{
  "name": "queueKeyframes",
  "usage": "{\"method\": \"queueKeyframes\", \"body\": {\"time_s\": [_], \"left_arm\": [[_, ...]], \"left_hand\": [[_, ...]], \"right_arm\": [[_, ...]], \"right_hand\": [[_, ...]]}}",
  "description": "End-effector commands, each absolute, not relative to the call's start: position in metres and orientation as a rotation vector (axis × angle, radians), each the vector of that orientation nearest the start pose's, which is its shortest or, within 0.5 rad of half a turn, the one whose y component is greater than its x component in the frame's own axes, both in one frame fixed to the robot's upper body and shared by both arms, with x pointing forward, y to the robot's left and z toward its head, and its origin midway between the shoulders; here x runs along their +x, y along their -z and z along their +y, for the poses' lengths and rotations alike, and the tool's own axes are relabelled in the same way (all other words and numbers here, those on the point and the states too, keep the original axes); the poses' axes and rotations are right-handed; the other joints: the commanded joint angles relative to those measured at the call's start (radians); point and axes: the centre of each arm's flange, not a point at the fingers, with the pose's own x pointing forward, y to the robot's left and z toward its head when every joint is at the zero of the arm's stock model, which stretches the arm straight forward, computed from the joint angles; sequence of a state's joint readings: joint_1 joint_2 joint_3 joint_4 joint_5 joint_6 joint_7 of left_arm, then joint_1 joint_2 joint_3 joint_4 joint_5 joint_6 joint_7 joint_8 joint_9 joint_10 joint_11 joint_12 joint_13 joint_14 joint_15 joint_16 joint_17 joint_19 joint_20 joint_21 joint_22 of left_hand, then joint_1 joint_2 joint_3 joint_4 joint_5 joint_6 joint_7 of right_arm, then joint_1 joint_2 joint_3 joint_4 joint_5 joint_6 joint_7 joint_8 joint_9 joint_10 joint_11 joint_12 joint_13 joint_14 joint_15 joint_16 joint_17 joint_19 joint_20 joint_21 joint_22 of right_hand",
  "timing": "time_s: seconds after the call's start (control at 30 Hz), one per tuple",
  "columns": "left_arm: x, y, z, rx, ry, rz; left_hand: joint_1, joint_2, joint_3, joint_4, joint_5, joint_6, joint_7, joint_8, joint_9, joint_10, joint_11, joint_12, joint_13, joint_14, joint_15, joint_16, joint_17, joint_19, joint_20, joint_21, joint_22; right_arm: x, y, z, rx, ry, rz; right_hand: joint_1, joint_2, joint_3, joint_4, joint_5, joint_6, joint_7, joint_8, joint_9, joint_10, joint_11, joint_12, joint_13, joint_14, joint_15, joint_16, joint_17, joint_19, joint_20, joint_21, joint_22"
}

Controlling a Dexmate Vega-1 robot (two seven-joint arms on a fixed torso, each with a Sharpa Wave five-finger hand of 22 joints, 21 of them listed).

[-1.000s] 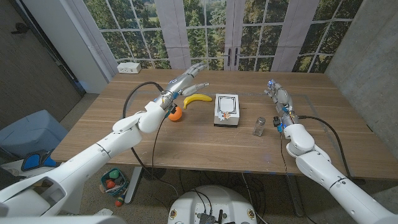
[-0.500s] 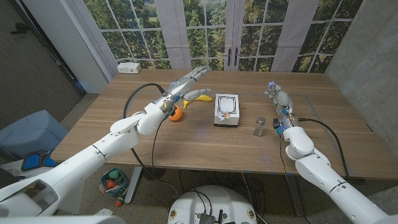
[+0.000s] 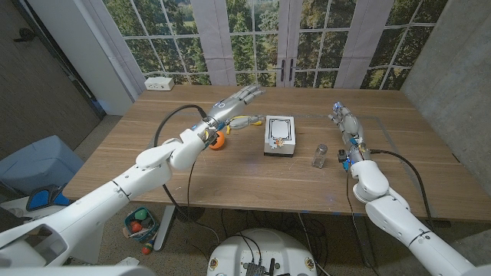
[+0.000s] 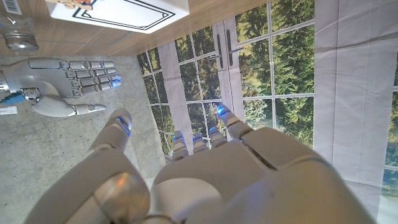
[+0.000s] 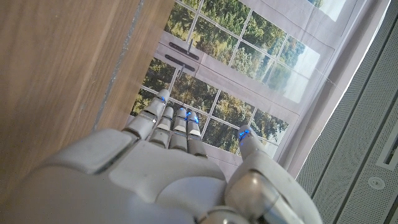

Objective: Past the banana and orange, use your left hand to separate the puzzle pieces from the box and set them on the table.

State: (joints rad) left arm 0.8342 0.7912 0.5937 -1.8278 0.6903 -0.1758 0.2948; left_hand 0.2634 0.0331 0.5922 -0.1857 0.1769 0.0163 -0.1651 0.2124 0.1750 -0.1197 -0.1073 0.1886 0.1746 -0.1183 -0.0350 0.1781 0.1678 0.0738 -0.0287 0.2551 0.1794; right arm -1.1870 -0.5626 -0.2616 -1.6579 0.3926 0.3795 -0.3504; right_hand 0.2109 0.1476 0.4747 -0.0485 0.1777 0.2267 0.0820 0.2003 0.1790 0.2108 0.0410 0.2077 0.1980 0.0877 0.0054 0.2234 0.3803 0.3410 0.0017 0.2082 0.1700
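A white puzzle box [image 3: 279, 136] with a black-framed picture on its lid lies at the table's middle; its corner [image 4: 118, 12] shows in the left wrist view. Left of it lie a banana [image 3: 247, 121] and an orange [image 3: 217, 140]. My left hand [image 3: 235, 103] hovers over the banana with fingers stretched out and apart, holding nothing; its back [image 4: 205, 174] shows in its own wrist view. My right hand [image 3: 343, 119] hovers over the table right of the box, fingers straight, empty; the left wrist view shows the right hand [image 4: 65, 81] too, and its back [image 5: 168, 180] shows in the right wrist view.
A small glass jar [image 3: 320, 156] stands between the box and my right hand. A white power strip [image 3: 159, 83] lies at the far left corner of the table [image 3: 230, 176]. Windows stand behind the far edge.
My left hand has reached farther forward and right, over the banana toward the box. The right arm has barely shifted.
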Motion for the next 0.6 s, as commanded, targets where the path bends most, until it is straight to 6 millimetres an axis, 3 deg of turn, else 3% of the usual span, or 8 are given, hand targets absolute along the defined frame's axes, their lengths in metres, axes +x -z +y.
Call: {"method": "queueKeyframes", "body": {"time_s": [0.03,0.17,0.6], "left_arm": [[0.523,-0.013,0.144,1.452,-0.002,-1.250],[0.521,-0.011,0.140,1.472,-0.005,-1.261],[0.514,0.000,0.129,1.532,-0.084,-1.327]], "left_hand": [[0.065,-0.022,0.002,-0.005,-0.002,0.058,-0.012,0.024,0.004,0.050,-0.001,0.016,0.004,0.060,-0.028,0.017,0.002,0.066,0.013,0.012,0.002],[0.114,-0.048,0.001,-0.005,-0.002,0.098,-0.011,0.034,0.004,0.094,-0.007,0.023,0.004,0.112,-0.024,0.020,0.002,0.120,0.025,0.023,0.004],[0.267,-0.126,-0.009,-0.004,-0.001,0.283,-0.014,0.088,0.006,0.174,-0.029,0.020,0.004,0.177,-0.031,0.010,0.003,0.185,0.020,0.018,0.006]], "right_arm": [[0.550,0.079,-0.303,-0.027,0.073,-0.729],[0.547,0.082,-0.305,-0.026,0.076,-0.729],[0.539,0.089,-0.312,-0.021,0.085,-0.730]], "right_hand": [[0.009,0.012,0.002,-0.003,0.000,0.009,0.000,-0.004,0.003,0.010,-0.001,-0.002,0.001,0.011,-0.002,0.008,-0.001,0.010,0.001,-0.001,0.005],[0.009,0.012,0.001,-0.003,0.000,0.010,0.000,-0.004,0.003,0.009,-0.001,-0.003,0.001,0.010,-0.004,0.007,-0.001,0.010,0.001,-0.002,0.005],[0.007,0.012,-0.001,-0.003,-0.001,0.010,0.001,-0.005,0.003,0.012,0.000,-0.003,0.001,0.011,0.000,0.008,-0.002,0.010,0.001,-0.003,0.006]]}}
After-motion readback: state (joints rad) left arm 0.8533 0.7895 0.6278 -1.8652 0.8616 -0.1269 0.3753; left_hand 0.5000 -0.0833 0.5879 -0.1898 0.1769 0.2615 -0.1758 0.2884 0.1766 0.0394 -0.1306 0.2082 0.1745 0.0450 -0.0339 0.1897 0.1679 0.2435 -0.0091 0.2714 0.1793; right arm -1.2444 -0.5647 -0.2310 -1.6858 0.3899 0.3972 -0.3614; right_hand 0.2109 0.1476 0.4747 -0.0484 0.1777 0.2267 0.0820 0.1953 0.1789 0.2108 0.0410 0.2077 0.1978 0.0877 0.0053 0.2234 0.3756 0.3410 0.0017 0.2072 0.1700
